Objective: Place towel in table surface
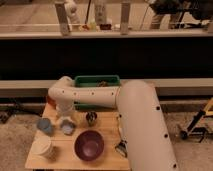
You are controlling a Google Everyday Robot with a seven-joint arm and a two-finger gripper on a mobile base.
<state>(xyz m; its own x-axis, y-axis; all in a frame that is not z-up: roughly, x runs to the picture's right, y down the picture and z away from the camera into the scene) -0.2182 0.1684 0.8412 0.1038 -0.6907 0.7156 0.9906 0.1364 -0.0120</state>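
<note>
White plastic shells the robot's long arm (135, 115), which sweeps from the lower right up across the light wooden surface (107, 131) and bends down at the left, ending in the gripper (65, 120) just above a small pale object at about nine o'clock from the surface's middle. Whether that pale thing under the gripper is the towel (66, 128) cannot be settled (it is small and soft-edged, and might as easily be a little cup); I take it as the likeliest candidate. The fingers are hidden beneath the wrist, so I cannot tell if they are spread or pinching anything.

Around it, all within the one camera view: a grey-blue cup (44, 125) just beside at nine o'clock, a cream round bowl (43, 147) at seven o'clock, a purple round bowl (89, 145) at six o'clock, a small dark can (91, 118) near the centre, and a green rectangular bin (97, 81) at twelve o'clock behind the arm.

Once the towel is in the grasp, the placing calls for a slow descent onto the bare wood between the cup and the purple bowl, releasing only once cloth meets wood, then a straight lift so nothing drags into the neighbours. The crowding on the left is the main hazard.

No brand, label or writing can be read anywhere.
</note>
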